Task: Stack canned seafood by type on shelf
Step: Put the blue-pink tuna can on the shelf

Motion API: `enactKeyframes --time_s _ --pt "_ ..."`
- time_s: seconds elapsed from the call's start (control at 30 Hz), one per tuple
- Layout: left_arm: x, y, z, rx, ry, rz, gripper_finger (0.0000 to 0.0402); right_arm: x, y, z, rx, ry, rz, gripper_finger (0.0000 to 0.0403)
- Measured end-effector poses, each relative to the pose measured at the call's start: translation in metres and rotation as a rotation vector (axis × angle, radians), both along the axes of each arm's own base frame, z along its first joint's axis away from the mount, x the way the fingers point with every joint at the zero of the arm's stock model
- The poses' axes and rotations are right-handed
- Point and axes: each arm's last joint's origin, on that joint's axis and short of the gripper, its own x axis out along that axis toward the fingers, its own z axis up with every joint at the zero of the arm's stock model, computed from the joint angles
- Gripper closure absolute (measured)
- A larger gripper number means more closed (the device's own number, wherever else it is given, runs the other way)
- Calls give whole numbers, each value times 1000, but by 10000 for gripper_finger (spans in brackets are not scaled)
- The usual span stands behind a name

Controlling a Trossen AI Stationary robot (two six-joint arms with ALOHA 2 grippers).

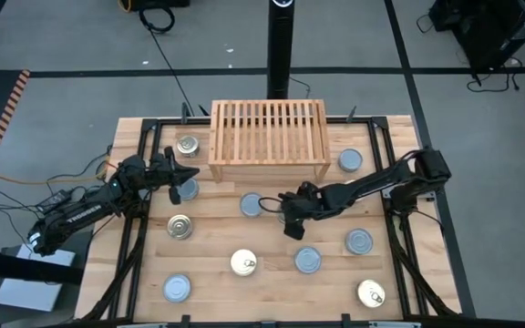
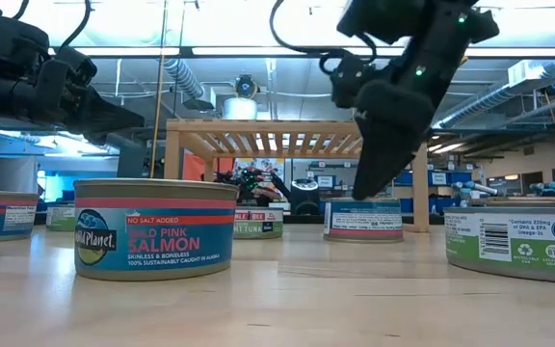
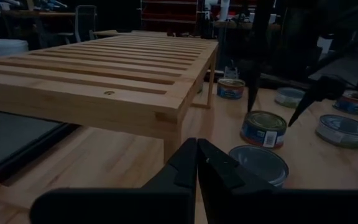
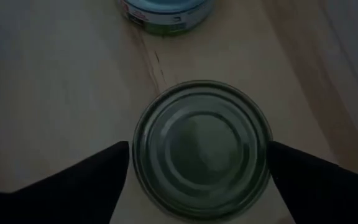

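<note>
Tin [image 2: 155, 228]: "Wild Planet", "NO SALT ADDED", "WILD PINK SALMON", "SKINLESS & BONELESS". Green-labelled tin [image 2: 518, 242]: "OMEGA 3s". Far tin [image 2: 258, 223]: "TUNA".

A grey floor [image 1: 62, 36] crossed by black cables [image 1: 167, 55] is seen; ceiling ducts [image 2: 186, 77] are lit by strip lights [image 2: 258, 50].

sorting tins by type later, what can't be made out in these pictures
- High view: the short round metal tins, like the silver-lidded one, show lids only; labels too small to read.
- High view: the tin between the open right gripper fingers is partly covered by the arm.
- Right wrist view: that tin shows its lid only; its side label is out of sight.
- Left wrist view: the shut left gripper hides part of the nearest tin.
- Low view: the green-labelled tin is cut off by the right edge.
</note>
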Motion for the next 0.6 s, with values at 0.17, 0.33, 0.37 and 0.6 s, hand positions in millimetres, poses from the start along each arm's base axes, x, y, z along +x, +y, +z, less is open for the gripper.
enactKeyframes --time_s 0.17,0.33,0.37,0.6 --pt "0 0 0 1 0 -3 383 4 -1 1 -42 3 18 4" --pt "0 0 0 0 2 -3 383 3 -2 2 -67 3 21 4" --pt "0 0 0 -1 3 -3 383 3 -2 3 -69 2 26 5" --pt "0 0 0 -1 3 -10 383 3 -1 6 -13 27 60 35"
